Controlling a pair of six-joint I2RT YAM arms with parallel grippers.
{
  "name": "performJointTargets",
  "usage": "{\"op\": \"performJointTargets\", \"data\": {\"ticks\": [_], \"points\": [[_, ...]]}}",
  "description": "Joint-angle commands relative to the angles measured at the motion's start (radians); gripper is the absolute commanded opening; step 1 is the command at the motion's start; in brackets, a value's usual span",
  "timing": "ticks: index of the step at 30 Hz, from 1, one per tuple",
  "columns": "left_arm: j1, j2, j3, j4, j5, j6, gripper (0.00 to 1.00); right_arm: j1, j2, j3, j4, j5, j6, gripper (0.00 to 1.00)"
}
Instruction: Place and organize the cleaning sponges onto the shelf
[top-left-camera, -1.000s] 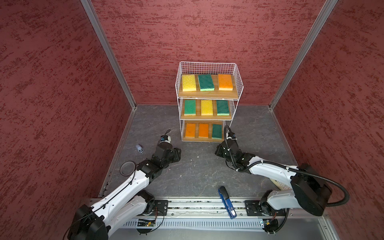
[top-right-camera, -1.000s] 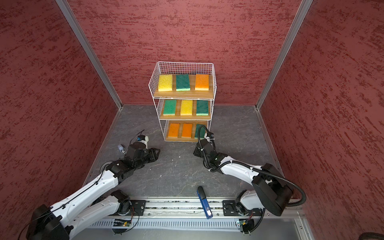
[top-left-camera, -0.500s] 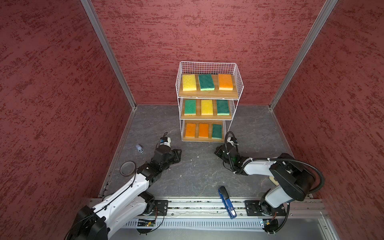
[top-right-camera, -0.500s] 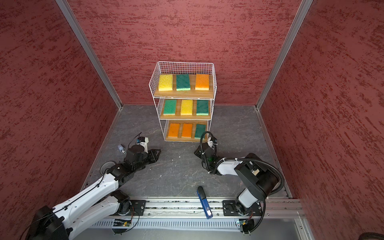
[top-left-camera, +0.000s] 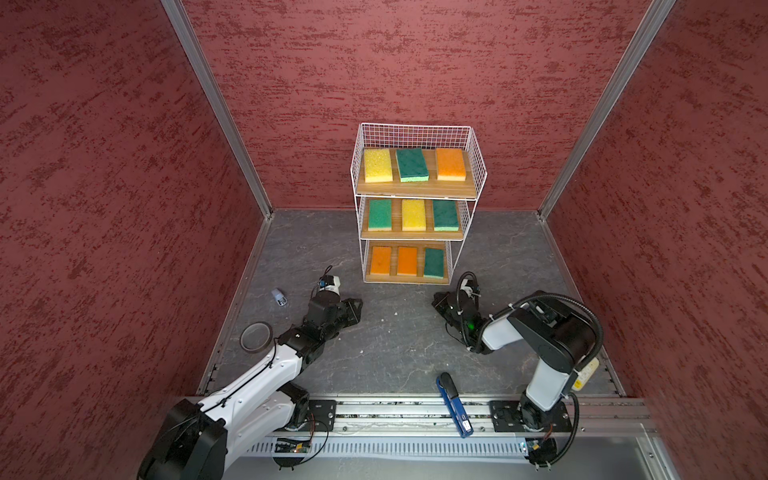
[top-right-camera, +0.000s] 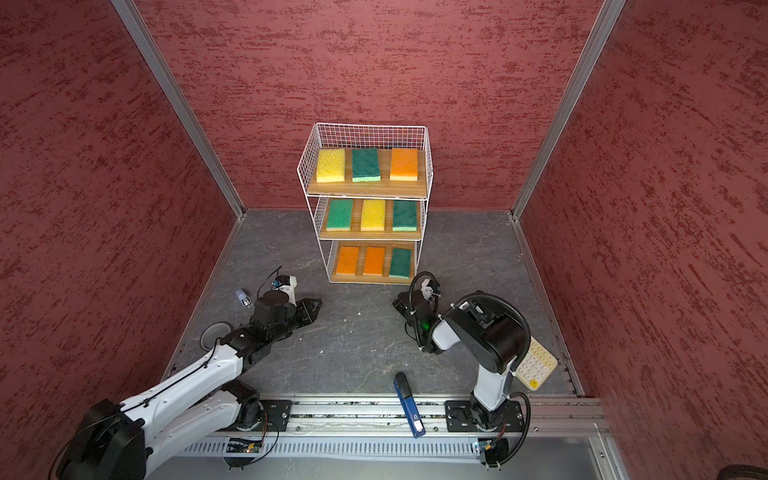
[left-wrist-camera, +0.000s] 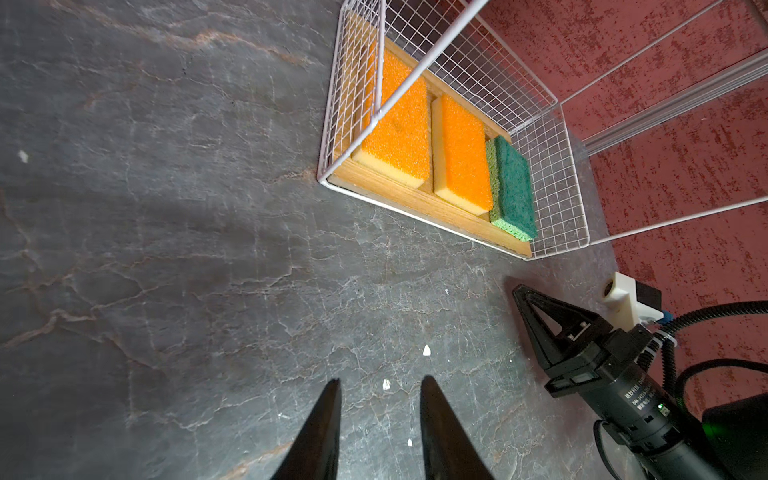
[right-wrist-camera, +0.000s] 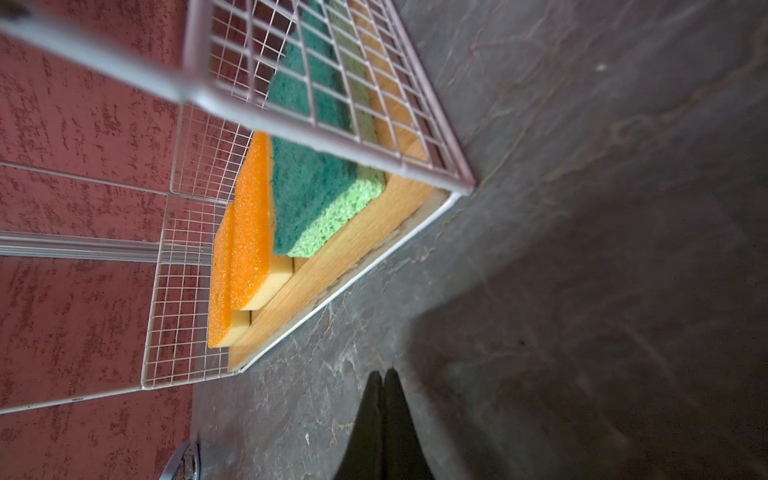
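Grey, stone-veined desk (top-left-camera: 395, 353) spreads across both top views; at 8 o'clock on it, near the left wall, lies a tape ring (top-left-camera: 256, 336), and at 9 o'clock a small grey-blue object (top-left-camera: 279, 297); the left end effector (top-left-camera: 358, 311) sits low just left of centre, aimed toward 2 o'clock, its jaws narrowly parted and empty, with bare desk showing between its fingertips (left-wrist-camera: 330, 411) in the left wrist view; at 12 o'clock the shelf (top-left-camera: 415, 134) stands by the back wall, and all nine cleaning sponges (top-right-camera: 372, 215) lie flat on its boards, three abreast per tier; the top board holds the top yellow sponge (top-left-camera: 377, 165), top green sponge (top-left-camera: 412, 164) and top orange sponge (top-left-camera: 451, 164); the middle board holds the middle-left green sponge (top-left-camera: 380, 214), middle yellow sponge (top-left-camera: 414, 214) and middle-right green sponge (top-left-camera: 446, 215); the bottom board holds the bottom-left orange sponge (top-left-camera: 380, 260), bottom-centre orange sponge (top-left-camera: 407, 261) and bottom green sponge (top-left-camera: 434, 262); the right end effector (top-left-camera: 436, 297) sits low at 5 o'clock from the bottom board, near the shelf's right front corner yet apart from it, aimed toward 10 o'clock, its fingers (right-wrist-camera: 368, 419) pressed together on nothing; at 6 o'clock a blue-and-black tool (top-left-camera: 454, 405) rests across the front rail (top-left-camera: 374, 411); at 4 o'clock a cream keypad (top-right-camera: 536, 363) lies partly hidden behind the right arm (top-right-camera: 486, 336).
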Motion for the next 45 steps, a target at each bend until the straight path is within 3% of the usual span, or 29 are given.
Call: {"op": "performJointTargets", "data": {"ticks": [1,18,27,37,45], "points": [[0.008,0.012,-0.006,0.053,0.013,-0.008,0.33,-0.018,0.027,-0.01,0.135,-0.008,0.034,0.0],[0.009,0.09,-0.016,0.123,0.028,-0.036,0.33,-0.052,0.305,0.007,0.534,0.034,0.205,0.0],[0.011,0.083,-0.009,0.105,0.034,-0.062,0.33,-0.051,0.27,0.035,0.411,0.093,0.257,0.0],[0.02,0.077,0.016,0.047,0.047,-0.07,0.33,-0.036,0.339,0.073,0.432,0.14,0.337,0.0],[0.026,0.073,0.017,0.043,0.041,-0.095,0.33,-0.033,0.329,0.107,0.346,0.152,0.36,0.0]]}}
